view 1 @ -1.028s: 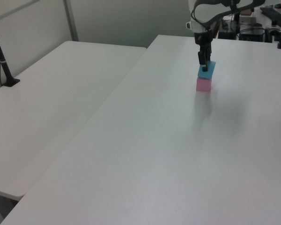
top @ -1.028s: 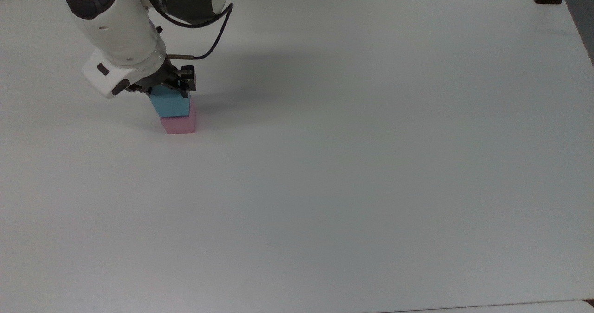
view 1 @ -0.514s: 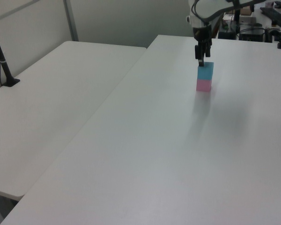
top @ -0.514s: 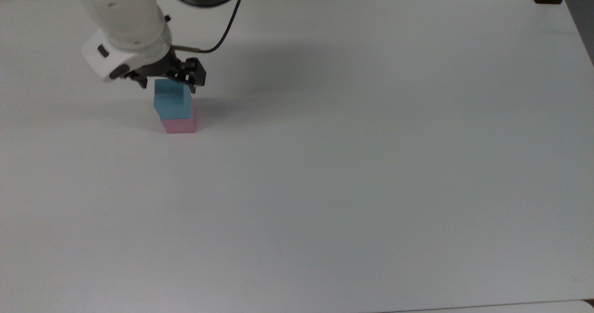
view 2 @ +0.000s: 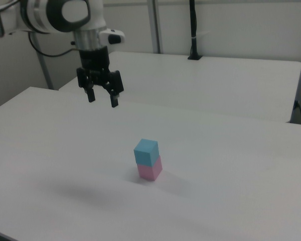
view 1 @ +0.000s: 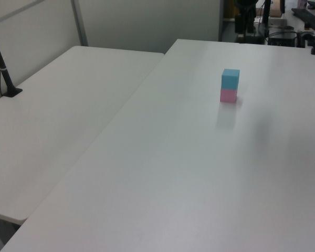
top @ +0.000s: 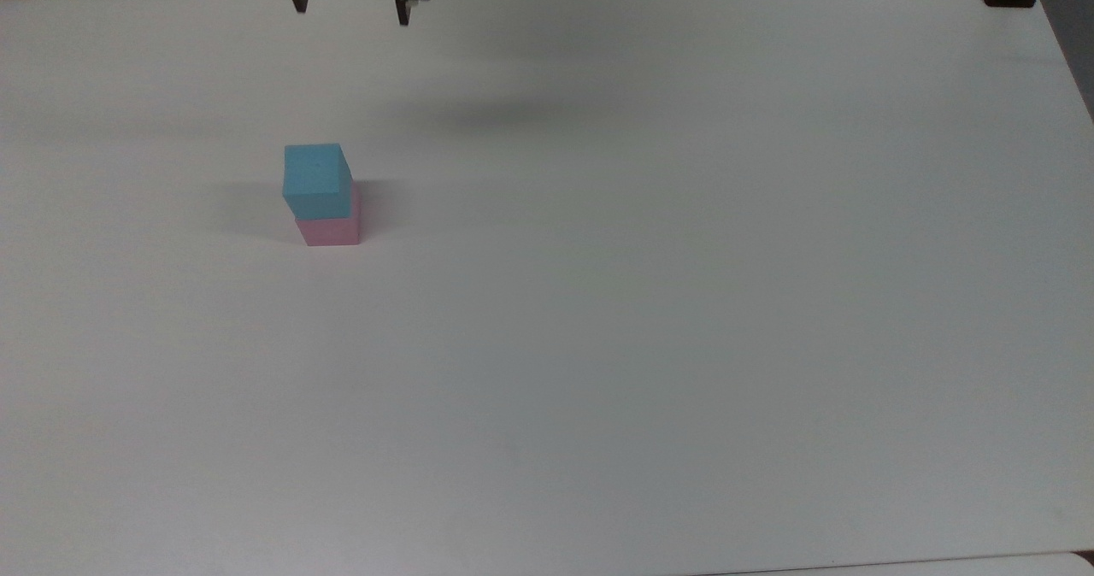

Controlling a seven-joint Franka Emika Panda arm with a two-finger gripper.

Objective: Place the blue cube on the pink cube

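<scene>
Top view: the blue cube sits on the pink cube, shifted a bit toward the top view's left, with the gripper spread wide and empty at the frame's upper edge. Left view: the stack stands alone on the white table, edges near flush. Right view: the gripper hangs high, well apart from the cubes; the slight offset could let the blue cube slip if the table is bumped.

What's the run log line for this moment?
blue cube: stacked on pink cube | gripper: open, empty, raised above table | stage: stack placed
</scene>
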